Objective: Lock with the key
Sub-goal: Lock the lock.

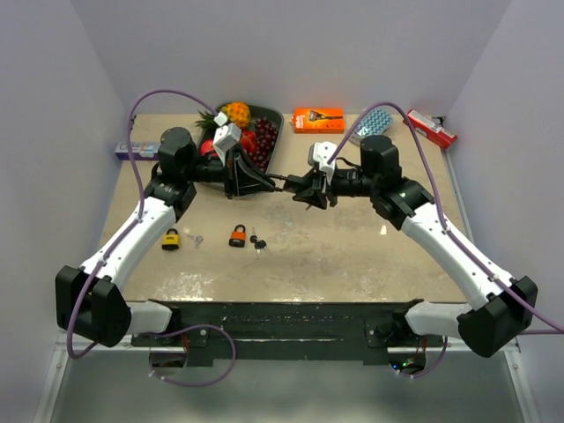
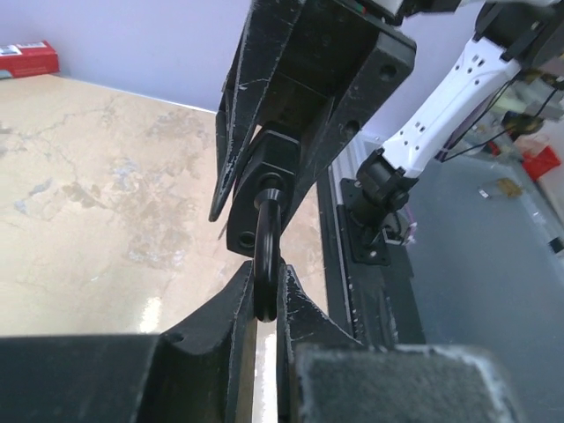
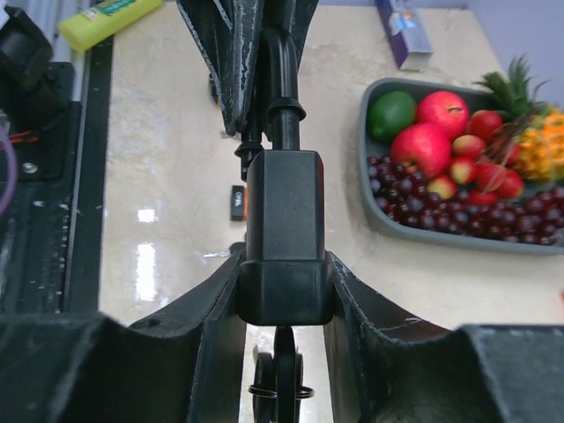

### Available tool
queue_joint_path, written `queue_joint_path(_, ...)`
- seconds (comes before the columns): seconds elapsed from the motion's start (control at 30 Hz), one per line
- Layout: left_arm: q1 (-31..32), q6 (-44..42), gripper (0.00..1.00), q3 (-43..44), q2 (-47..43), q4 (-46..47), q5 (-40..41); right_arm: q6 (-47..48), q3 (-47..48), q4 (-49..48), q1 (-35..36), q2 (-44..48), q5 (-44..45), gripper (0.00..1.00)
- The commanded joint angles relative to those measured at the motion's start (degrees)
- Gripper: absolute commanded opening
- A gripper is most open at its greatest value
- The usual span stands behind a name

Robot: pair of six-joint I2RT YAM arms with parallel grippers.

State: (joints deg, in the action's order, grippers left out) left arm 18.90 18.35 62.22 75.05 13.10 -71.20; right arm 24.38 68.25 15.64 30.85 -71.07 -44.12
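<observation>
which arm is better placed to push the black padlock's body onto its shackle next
Right, probably: the right gripper clasps the padlock body, in line with the shackle; the left gripper only pinches the shackle.

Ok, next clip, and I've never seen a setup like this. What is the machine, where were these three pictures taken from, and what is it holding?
These are two white robot arms bolted at the near edge of a table, each ending in a two-finger gripper. The wide picture looks down from above and behind them. The other two come from a camera on each wrist. Between them, in the air, they hold a black padlock. The left gripper pinches its shackle, and the right gripper grips its body. What looks like a key on a ring hangs below. On the table lie a yellow padlock, an orange padlock, loose keys, a fruit tray and an orange box.
</observation>
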Motion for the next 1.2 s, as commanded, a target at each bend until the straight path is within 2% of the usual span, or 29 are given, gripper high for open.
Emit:
queue_joint_path(0.0,0.26,-14.18,0.0,2.21,-3.41,-5.71,2.82,-3.46,6.54,4.13,0.35,-1.96,-7.1,0.12)
queue_joint_path(0.07,0.26,-17.72,0.0,2.56,-3.59,-8.7,3.61,-3.55,8.04,6.94,0.26,-3.28,-8.78,0.0)
queue_joint_path(0.2,0.26,-23.0,0.0,2.73,-3.59,-9.68,4.58,-3.02,9.44,9.67,0.35,-4.34,-11.34,0.0)
queue_joint_path(0.4,0.26,-21.08,0.01,3.17,-2.89,-10.02,3.26,-5.04,9.88,7.21,0.35,-4.78,-9.59,0.0)
queue_joint_path(0.47,0.09,-22.47,0.17,4.31,-2.63,-15.27,3.26,-5.31,9.97,7.21,0.26,-4.87,-9.23,0.0)
queue_joint_path(0.5,-0.35,-25.44,0.2,6.06,-2.36,-20.96,3.26,-5.14,10.06,7.39,0.35,-4.78,-8.8,0.0)
queue_joint_path(0.57,-1.4,-30.54,0.25,8.26,-0.79,-28.62,2.47,-4.52,10.15,7.74,0.26,-4.61,-7.48,0.0)
queue_joint_path(0.6,-1.67,-35.79,0.25,10.53,-0.17,-32.57,2.73,-4.52,10.06,7.74,0.26,-4.43,-7.04,0.0)
queue_joint_path(0.63,-2.1,-37.58,0.25,11.43,0.36,-38.1,2.91,-4.61,10.06,7.74,0.35,-4.34,-6.69,0.0)
queue_joint_path(0.7,-3.07,-41.44,0.27,13.36,1.24,-41.56,3.08,-4.43,10.06,8.09,0.35,-4.43,-6.16,0.0)
queue_joint_path(0.83,-3.34,-47.6,0.38,14.42,0.98,-46.66,5.8,-4.34,10.15,8.35,0.35,-4.52,-5.89,0.0)
queue_joint_path(1.0,-3.08,-48.15,0.45,13.46,0.01,-45.98,5.98,-4.87,10.76,7.92,0.26,-5.04,-5.98,0.0)
queue_joint_path(1.17,-2.37,-43.58,0.44,11.09,-0.95,-39.57,5.63,-5.13,11.12,7.39,0.26,-5.66,-6.86,0.0)
